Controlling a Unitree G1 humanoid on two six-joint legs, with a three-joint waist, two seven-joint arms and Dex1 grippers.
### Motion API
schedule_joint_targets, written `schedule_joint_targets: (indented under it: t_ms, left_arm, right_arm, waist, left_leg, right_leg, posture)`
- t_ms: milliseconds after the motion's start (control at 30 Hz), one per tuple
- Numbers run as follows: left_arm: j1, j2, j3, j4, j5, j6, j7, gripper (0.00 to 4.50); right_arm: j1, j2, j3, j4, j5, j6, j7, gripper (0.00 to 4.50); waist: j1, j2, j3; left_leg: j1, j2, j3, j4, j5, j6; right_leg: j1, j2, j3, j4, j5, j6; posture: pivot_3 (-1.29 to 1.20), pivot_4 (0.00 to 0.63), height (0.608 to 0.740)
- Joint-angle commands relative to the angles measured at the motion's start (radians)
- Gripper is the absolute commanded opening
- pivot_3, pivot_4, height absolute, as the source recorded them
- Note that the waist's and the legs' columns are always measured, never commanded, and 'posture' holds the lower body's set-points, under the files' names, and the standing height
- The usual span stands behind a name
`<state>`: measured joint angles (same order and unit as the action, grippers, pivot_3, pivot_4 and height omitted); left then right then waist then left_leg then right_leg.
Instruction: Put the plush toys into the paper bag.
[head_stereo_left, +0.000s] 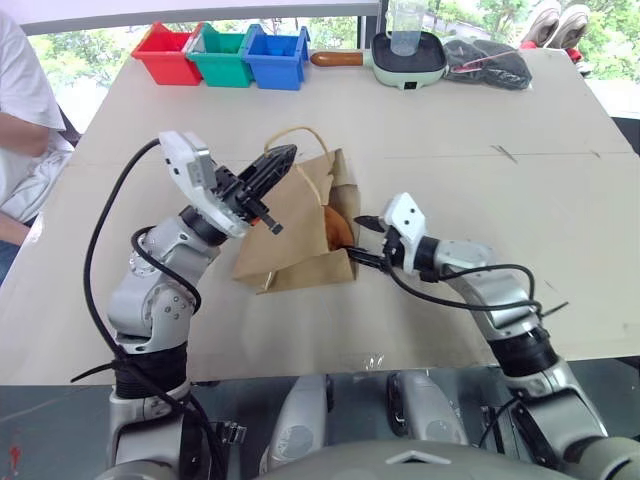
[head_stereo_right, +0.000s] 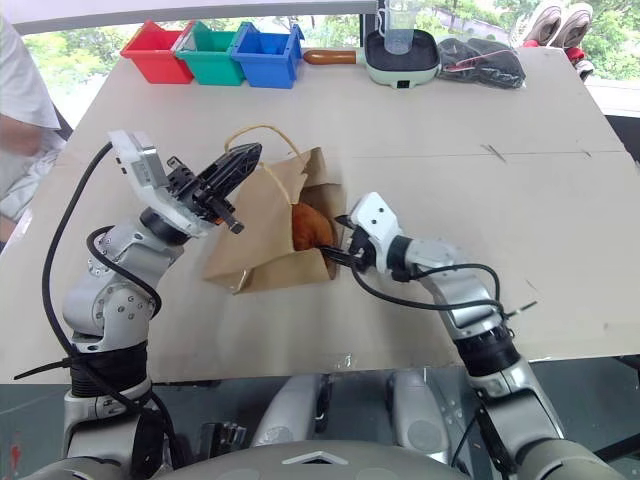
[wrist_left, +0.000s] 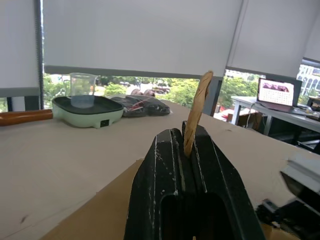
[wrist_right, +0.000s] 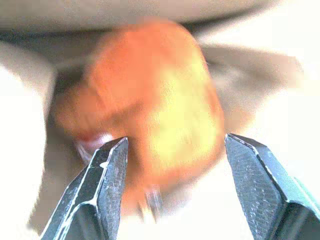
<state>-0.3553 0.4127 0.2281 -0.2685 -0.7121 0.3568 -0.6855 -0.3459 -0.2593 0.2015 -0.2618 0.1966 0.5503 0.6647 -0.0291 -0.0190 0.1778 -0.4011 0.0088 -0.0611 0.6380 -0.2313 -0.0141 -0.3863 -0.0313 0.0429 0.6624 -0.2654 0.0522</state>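
The brown paper bag (head_stereo_left: 300, 225) lay on its side at the centre of the frame on the pale table (head_stereo_left: 480, 120), its mouth turned toward the right. The left gripper (head_stereo_left: 282, 158) had its two black fingers pressed together on one tan loop handle (wrist_left: 196, 111), holding that edge up above the table. Inside the open mouth sat the fuzzy orange-brown plush toy (head_stereo_left: 338, 231) — the white-and-red one could not be made out. The right gripper (head_stereo_left: 365, 239) hung just at the mouth, right of centre, its fingers (wrist_right: 97, 187) spread apart with the toy beyond the tips. Along the upper left stood red (head_stereo_left: 165, 55), green (head_stereo_left: 222, 57) and blue bins (head_stereo_left: 276, 59) — a pale green pan (head_stereo_left: 408, 59) beside them.
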Motion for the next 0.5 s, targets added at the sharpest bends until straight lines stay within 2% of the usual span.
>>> schedule_joint_targets:
  t_ms: [33, 200, 333, 433, 500]
  left_arm:
    - [-0.045, -0.030, 0.004, 0.016, -0.020, -0.053, -0.022, 0.00]
    - [-0.135, -0.118, -0.027, 0.090, -0.018, -0.069, -0.010, 0.00]
    - [-0.203, -0.137, -0.003, 0.091, -0.051, -0.050, 0.002, 0.00]
    - [-0.181, -0.066, 0.051, 0.043, -0.116, 0.004, -0.023, 0.00]
    - [-0.104, 0.008, 0.095, -0.009, -0.170, 0.052, -0.060, 0.00]
  right_arm:
    - [0.031, -0.012, -0.109, -0.142, 0.057, 0.098, -0.073, 2.89]
    - [0.115, -0.044, -0.286, -0.275, 0.172, 0.254, -0.134, 2.89]
    - [0.152, -0.041, -0.422, -0.313, 0.309, 0.402, -0.170, 2.89]
    - [0.159, -0.029, -0.484, -0.315, 0.430, 0.528, -0.183, 2.89]
    - [0.141, -0.033, -0.501, -0.310, 0.516, 0.594, -0.170, 2.89]
  waist:
    - [0.000, 0.000, 0.000]
    - [0.005, -0.001, 0.000]
    - [0.008, -0.001, 0.000]
    - [-0.002, -0.001, 0.000]
    - [-0.016, 0.000, 0.000]
  left_leg:
    - [0.000, 0.000, 0.000, 0.000, 0.000, 0.000]
    - [0.000, 0.000, 0.002, 0.000, 0.000, 0.000]
    - [-0.001, 0.000, 0.002, 0.001, 0.000, 0.000]
    - [-0.001, 0.000, 0.003, 0.000, 0.000, 0.000]
    - [0.000, 0.002, 0.002, -0.001, 0.000, 0.000]
  right_leg:
    - [0.000, 0.000, 0.000, 0.000, 0.000, 0.000]
    - [0.000, 0.000, 0.000, -0.001, 0.000, 0.000]
    - [0.000, 0.000, 0.000, 0.000, 0.000, 0.000]
    - [0.000, 0.001, 0.001, 0.000, 0.000, 0.000]
    - [0.000, 0.003, 0.001, 0.000, 0.000, 0.000]
  posture:
    - [0.00, 0.150, 0.740]
    - [0.00, 0.150, 0.740]
    - [0.00, 0.150, 0.740]
    - [0.00, 0.150, 0.740]
    - [0.00, 0.150, 0.740]
